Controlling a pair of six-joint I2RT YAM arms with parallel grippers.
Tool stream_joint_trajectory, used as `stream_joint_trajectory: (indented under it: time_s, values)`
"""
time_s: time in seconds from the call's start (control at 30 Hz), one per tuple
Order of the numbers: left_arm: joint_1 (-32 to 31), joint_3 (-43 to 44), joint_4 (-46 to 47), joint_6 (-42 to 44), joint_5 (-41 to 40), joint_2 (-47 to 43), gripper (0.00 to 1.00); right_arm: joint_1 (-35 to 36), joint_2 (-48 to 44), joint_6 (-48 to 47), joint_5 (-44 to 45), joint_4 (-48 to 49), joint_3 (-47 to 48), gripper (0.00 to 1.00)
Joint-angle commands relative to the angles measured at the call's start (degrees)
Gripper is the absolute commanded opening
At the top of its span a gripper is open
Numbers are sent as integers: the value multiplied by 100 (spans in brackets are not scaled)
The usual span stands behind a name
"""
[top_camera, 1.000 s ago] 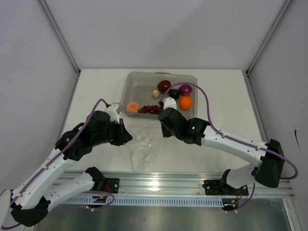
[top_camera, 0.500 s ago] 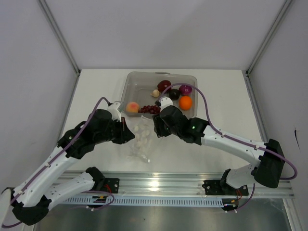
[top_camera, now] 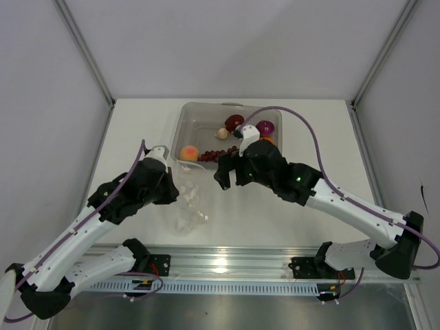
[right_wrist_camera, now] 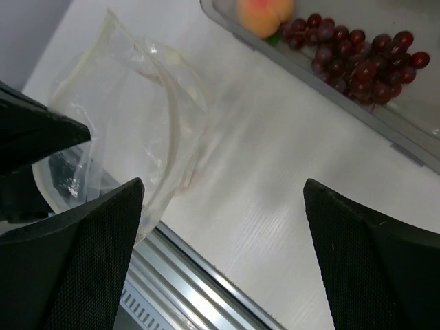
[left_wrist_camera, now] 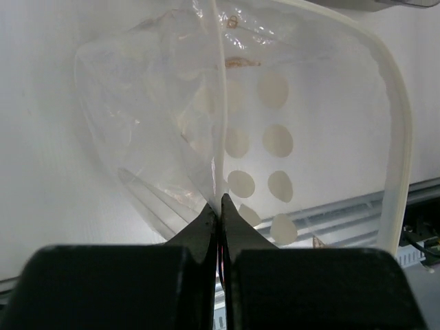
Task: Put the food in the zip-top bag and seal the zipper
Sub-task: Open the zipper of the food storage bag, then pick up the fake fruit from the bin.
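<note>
The clear zip-top bag (top_camera: 190, 205) hangs from my left gripper above the table between the arms. My left gripper (top_camera: 176, 188) is shut on one edge of it (left_wrist_camera: 220, 205). The bag's mouth gapes, and its whitish zipper strip (left_wrist_camera: 397, 130) curves along the rim. My right gripper (top_camera: 227, 174) hangs open just right of the bag (right_wrist_camera: 137, 103), nothing between its fingers (right_wrist_camera: 223, 184). The food sits in the tray: a peach (top_camera: 189, 152), a grape bunch (top_camera: 214, 155), a beige bulb (top_camera: 222, 133), a dark red fruit (top_camera: 234, 122) and a purple ball (top_camera: 266, 128). My right wrist hides the other pieces.
The translucent grey tray (top_camera: 196, 117) stands at the back centre; its near wall (right_wrist_camera: 405, 148) runs close to my right gripper. An aluminium rail (top_camera: 227, 258) borders the table's near edge. White walls close in both sides.
My right gripper has opened, let go of the bag and drawn back towards the tray. The bag has shifted left and sagged, still pinched by my left gripper.
</note>
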Motion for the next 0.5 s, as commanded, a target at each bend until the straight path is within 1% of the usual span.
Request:
stream_joint_trajectory:
  time_s: [0.0,0.03,0.07,0.13,0.17,0.2,0.27,0.37,0.4,0.47]
  values:
    - [-1,119,-348,-223,-555,-155,0,-525,-298,251,164,248,346,99]
    - [-1,137,-384,-310,-608,-208,1,-736,-246,287,-106,213,381,99]
    - [-10,146,-419,-354,-730,-339,1,-1190,-89,313,-300,195,425,99]
    - [-1,312,-611,-538,-889,-428,1,-1580,149,331,-687,256,487,99]
    - [-1,296,-682,-574,-1047,-498,0,-1755,455,331,-1054,274,531,99]
    - [-1,417,-718,-583,-1100,-516,1,-2018,632,314,-1153,283,583,99]
    - [-1,506,-841,-548,-1180,-481,1,-2196,1184,208,-1224,423,706,99]
    - [-1,761,-1113,-504,-1268,-341,1,-2512,1722,304,-1513,748,865,99]
    - [-1,866,-1175,-504,-1364,-262,0,-2565,2028,348,-1645,827,917,99]
    - [-1,893,-1350,-469,-1487,-209,0,-2636,2337,358,-1638,881,1162,100]
